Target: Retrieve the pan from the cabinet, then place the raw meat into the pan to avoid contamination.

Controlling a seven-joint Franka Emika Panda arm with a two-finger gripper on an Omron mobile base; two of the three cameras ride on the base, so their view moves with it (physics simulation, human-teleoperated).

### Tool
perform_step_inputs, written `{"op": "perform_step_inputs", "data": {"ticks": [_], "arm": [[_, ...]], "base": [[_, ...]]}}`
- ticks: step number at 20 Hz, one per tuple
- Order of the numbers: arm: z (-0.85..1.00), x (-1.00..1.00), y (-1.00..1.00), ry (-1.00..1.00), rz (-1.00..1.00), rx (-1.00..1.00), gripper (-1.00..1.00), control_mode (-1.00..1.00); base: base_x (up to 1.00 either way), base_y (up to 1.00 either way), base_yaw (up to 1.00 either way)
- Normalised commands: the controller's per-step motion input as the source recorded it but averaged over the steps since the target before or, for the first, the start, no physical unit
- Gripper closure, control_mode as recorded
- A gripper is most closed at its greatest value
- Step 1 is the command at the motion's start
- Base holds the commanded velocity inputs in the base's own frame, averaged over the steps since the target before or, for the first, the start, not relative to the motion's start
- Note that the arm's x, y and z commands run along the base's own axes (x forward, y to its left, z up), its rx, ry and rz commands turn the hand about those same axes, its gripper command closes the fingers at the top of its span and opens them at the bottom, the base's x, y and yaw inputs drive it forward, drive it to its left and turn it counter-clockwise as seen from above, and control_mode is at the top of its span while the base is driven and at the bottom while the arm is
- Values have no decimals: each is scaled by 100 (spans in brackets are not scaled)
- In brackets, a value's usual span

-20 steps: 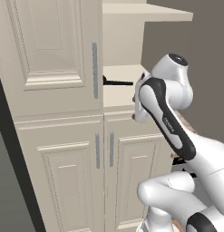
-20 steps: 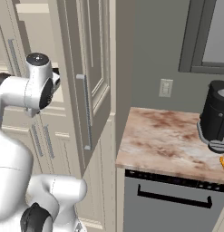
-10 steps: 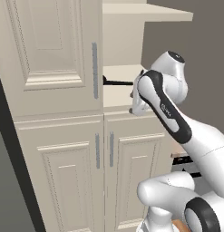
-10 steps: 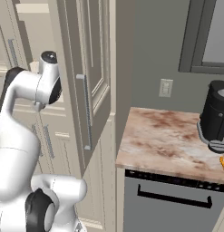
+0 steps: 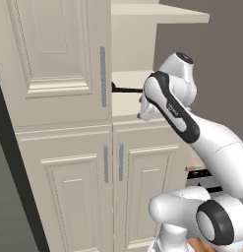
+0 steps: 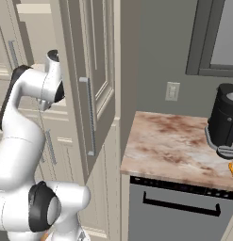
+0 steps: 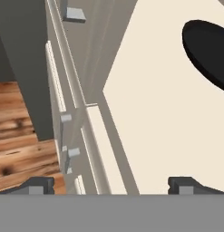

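Black pan (image 7: pixel 208 50): one, on cabinet (image 5: pixel 59 74) shelf | raw meat (image 6: pixel 230 169): one, on counter (image 6: pixel 174 150) | pincer (image 7: pixel 111 186): released

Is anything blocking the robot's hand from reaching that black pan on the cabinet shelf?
Nothing visible does. The upper right door is swung open, and in the hand view the open gripper looks across bare cream shelf toward the pan, with nothing lying between them.

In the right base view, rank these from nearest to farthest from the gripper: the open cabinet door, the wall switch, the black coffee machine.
The gripper works at the cabinet shelf, far left.
1. Open cabinet door, just right of the arm.
2. Wall switch, mid-wall above the counter.
3. Black coffee machine, far right on the counter.
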Motion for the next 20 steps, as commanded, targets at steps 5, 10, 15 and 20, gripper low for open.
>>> {"op": "perform_step_inputs", "data": {"ticks": [5,10,15,20], "arm": [[0,36,0,0,-1,0,-100,-100],[0,42,0,0,0,0,-100,-100],[0,42,0,0,0,0,-100,-100],[0,38,0,0,0,0,-100,-100]], "base": [[0,0,0],[0,0,0],[0,0,0],[0,0,0]]}}
